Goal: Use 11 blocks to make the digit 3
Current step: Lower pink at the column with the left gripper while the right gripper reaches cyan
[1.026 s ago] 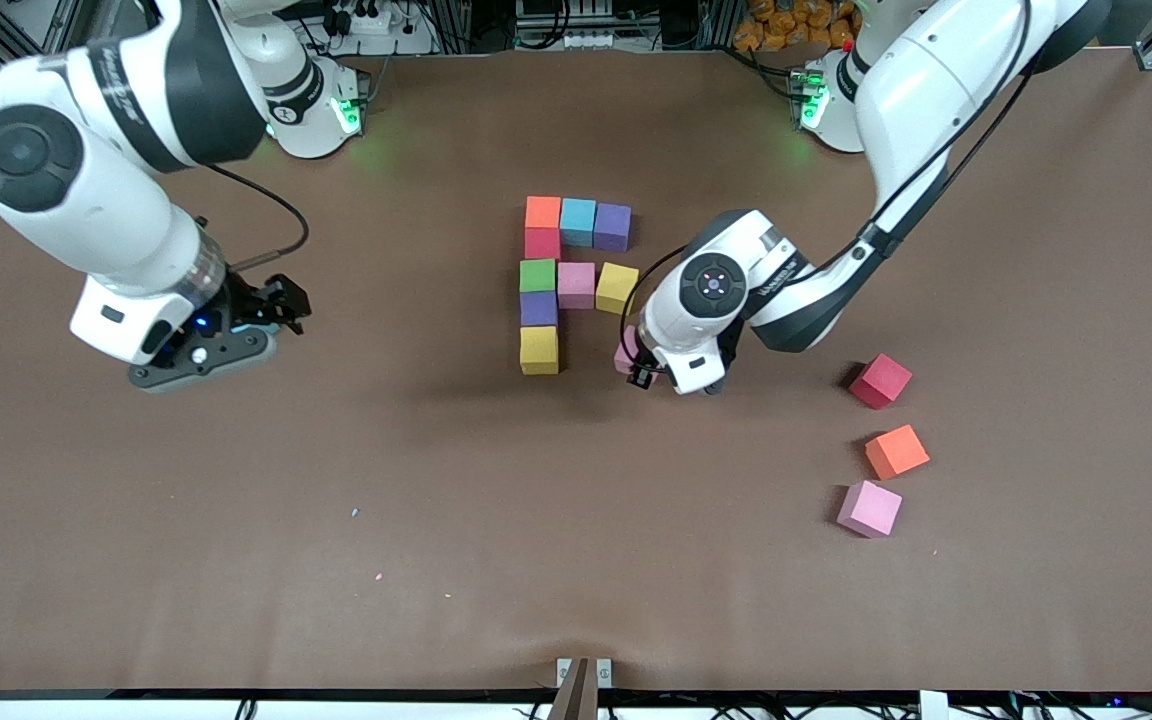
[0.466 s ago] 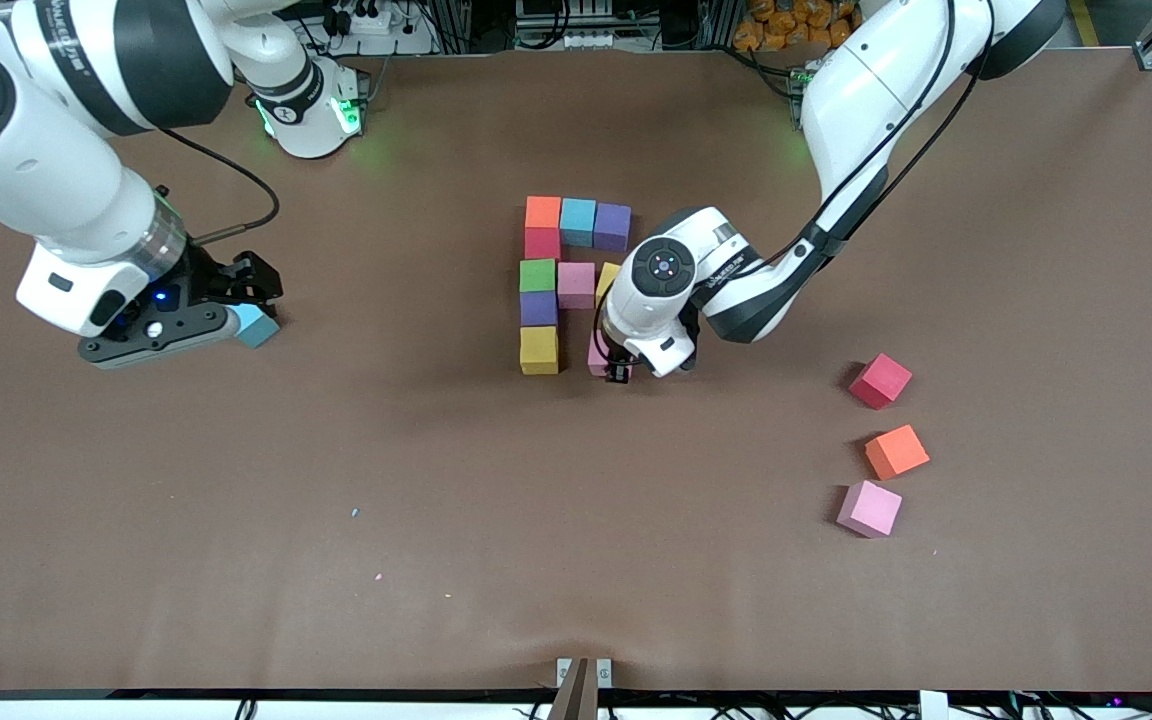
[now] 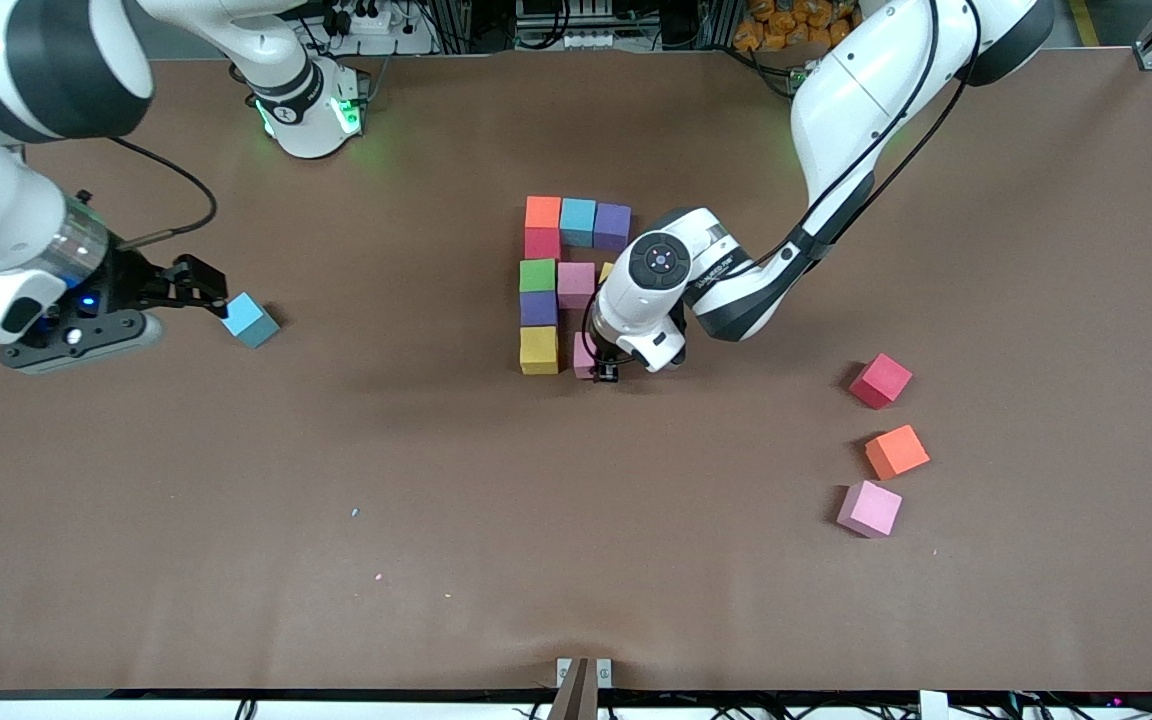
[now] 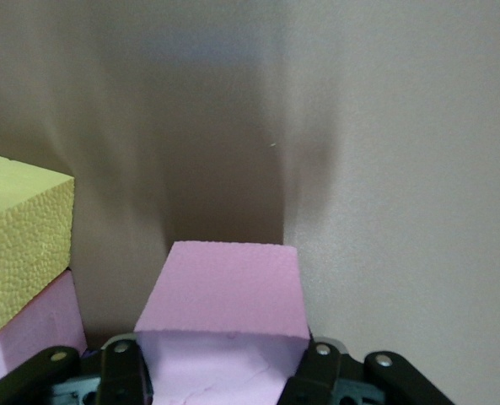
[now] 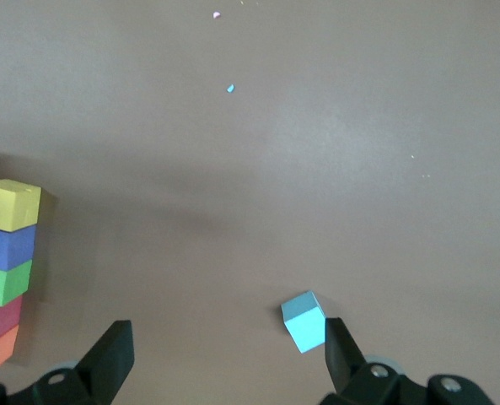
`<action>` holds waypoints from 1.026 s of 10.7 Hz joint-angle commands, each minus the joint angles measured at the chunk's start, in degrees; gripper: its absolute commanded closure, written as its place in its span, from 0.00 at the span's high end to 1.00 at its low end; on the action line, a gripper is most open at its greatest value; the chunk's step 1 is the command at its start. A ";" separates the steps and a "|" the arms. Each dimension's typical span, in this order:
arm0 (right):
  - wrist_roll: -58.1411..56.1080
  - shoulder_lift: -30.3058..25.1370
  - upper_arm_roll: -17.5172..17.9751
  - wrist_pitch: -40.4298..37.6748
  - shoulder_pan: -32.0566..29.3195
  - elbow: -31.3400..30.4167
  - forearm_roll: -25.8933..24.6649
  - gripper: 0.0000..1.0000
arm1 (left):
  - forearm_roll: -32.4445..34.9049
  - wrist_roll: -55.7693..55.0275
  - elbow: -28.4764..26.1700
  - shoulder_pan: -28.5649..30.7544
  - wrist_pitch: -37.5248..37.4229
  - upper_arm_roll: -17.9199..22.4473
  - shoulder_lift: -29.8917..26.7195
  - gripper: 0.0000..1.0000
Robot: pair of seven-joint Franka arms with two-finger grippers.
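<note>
**Q:** Risk first: what could go wrong from here?

**Me:** My left gripper [image 3: 604, 372] is clamped on a pink block [image 4: 224, 291], low beside the yellow block [image 3: 539, 350] that ends the column. If I set it down skewed, its corner could shove that yellow cube and bend the column. My wrist hangs over the middle row's pink block [image 3: 576, 285], and the yellow block [image 3: 605, 272] at that row's end is mostly hidden under it, so a careless lift might clip them. Foam springs back, too; letting go too high could make the cube hop.

**Q:** And your other hand?

**Me:** My right gripper [image 3: 198, 290] hangs with fingers spread wide, holding nothing, just beside a loose light blue block [image 3: 249, 320] toward the right arm's end of the table. That arm is moving away from the block.

**Q:** How does the digit 3 [image 3: 566, 283] lie?

**Me:** Mid-table. Its long axis is the column, running from the orange block [image 3: 542, 211] toward the front camera. The rows branch toward the left arm's end; the bottom row is only now starting.
</note>
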 commanded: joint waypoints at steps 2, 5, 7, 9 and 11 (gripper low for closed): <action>-0.53 -4.11 0.75 -1.30 -2.04 -2.39 0.94 1.00 | -0.38 -2.63 -0.93 -0.93 2.89 0.49 0.08 0.03; -0.09 -5.43 0.75 -0.95 -4.24 -2.30 1.11 1.00 | -0.29 -2.64 -0.93 -1.28 3.86 0.49 1.22 0.03; 0.34 -6.74 0.93 -0.86 -5.55 -2.21 1.20 1.00 | -0.37 -2.64 -0.93 -1.28 5.35 0.49 1.84 0.03; 0.35 -7.19 0.84 -1.13 -6.79 -1.86 1.11 1.00 | -0.29 -2.72 -0.93 -1.37 5.70 0.49 2.10 0.03; 0.35 -6.93 0.58 -1.83 -6.88 -0.81 0.85 1.00 | -0.37 -2.72 -0.84 -2.07 5.79 0.49 2.37 0.05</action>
